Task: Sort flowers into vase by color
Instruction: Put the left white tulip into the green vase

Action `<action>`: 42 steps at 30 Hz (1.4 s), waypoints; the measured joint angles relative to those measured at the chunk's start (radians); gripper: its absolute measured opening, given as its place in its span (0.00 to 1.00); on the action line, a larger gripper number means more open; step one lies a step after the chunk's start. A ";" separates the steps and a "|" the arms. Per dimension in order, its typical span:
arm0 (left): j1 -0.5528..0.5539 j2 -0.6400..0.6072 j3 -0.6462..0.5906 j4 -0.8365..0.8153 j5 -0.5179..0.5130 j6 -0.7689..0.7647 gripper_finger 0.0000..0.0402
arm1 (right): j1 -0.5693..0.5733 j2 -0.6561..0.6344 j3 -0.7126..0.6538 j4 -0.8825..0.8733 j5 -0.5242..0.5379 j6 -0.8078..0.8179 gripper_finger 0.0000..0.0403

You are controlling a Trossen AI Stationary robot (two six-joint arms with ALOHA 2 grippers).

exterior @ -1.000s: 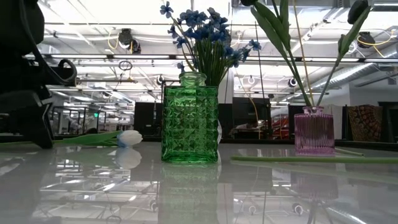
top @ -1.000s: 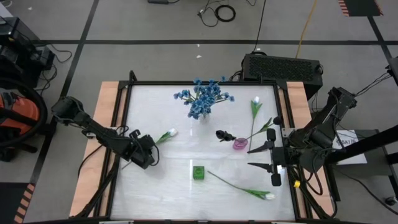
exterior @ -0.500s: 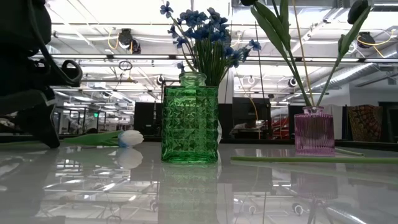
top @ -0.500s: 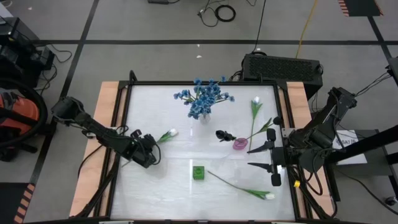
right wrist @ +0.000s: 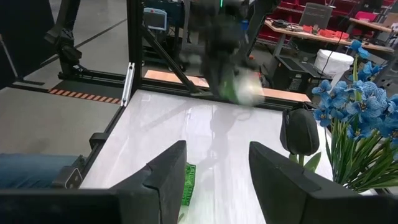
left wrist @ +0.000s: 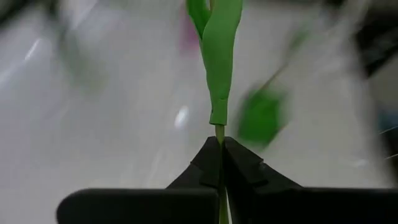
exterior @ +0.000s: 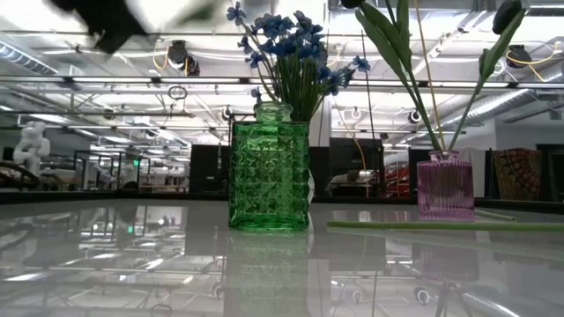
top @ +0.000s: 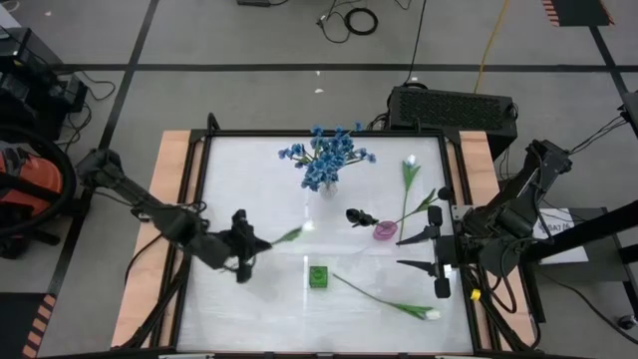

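Bright overhead light glares off the table (top: 299,299); left arm motion-blurred.

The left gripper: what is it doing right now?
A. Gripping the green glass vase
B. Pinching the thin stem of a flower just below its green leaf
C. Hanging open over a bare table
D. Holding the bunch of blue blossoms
B: in the left wrist view, the left gripper has its two dark fingers shut on the flower stem, with the green leaf rising just above the pinch.
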 joint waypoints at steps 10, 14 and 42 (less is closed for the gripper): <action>-0.071 0.031 0.009 0.792 -0.001 0.648 0.01 | -0.031 0.014 0.000 0.026 0.002 -0.001 0.41; -0.058 0.129 0.009 1.028 -0.002 0.744 0.01 | -0.051 0.028 0.000 0.034 0.001 -0.016 0.41; 0.059 0.711 0.013 1.908 0.024 0.866 0.01 | -0.062 0.035 0.000 0.035 -0.004 -0.023 0.41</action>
